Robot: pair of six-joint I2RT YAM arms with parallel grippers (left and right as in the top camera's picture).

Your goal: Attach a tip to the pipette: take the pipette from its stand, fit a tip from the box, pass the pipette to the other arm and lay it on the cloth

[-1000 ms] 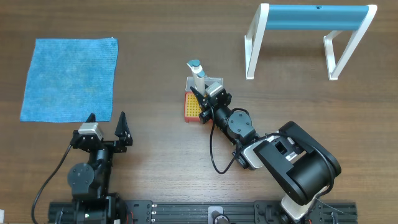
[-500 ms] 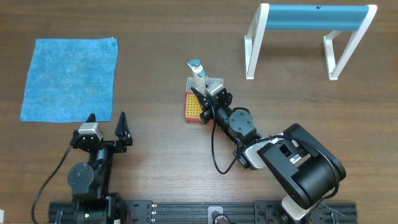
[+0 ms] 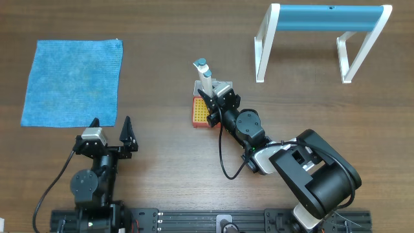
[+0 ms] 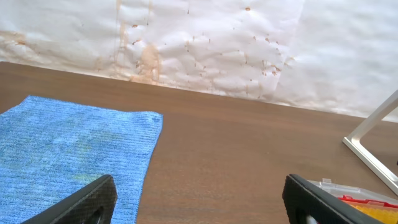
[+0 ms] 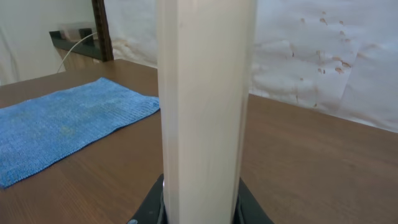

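The pipette (image 3: 204, 77) stands upright in the right arm's (image 3: 249, 126) jaws, which are clamped round its white body. In the right wrist view that body (image 5: 205, 112) rises straight up from between them. It is held over or just beside the tip box (image 3: 200, 111), near the middle of the counter (image 3: 162, 162) and well apart from its stand (image 3: 326, 18). The upright pose makes sense for this step, since a tip seats by pressing the nose straight down into the box (the lower end is hidden, so I cannot tell whether a tip is on yet).

The left arm (image 3: 97, 155) sits low by its base with its jaws spread wide and empty, close to the near corner of the blue cloth (image 3: 72, 83). That looks like a waiting post: open and ready to take the handover, and already near where the pipette is to be laid. From its wrist, the cloth (image 4: 62, 149) lies on one side and an edge of the tip box (image 4: 360, 202) on the other.
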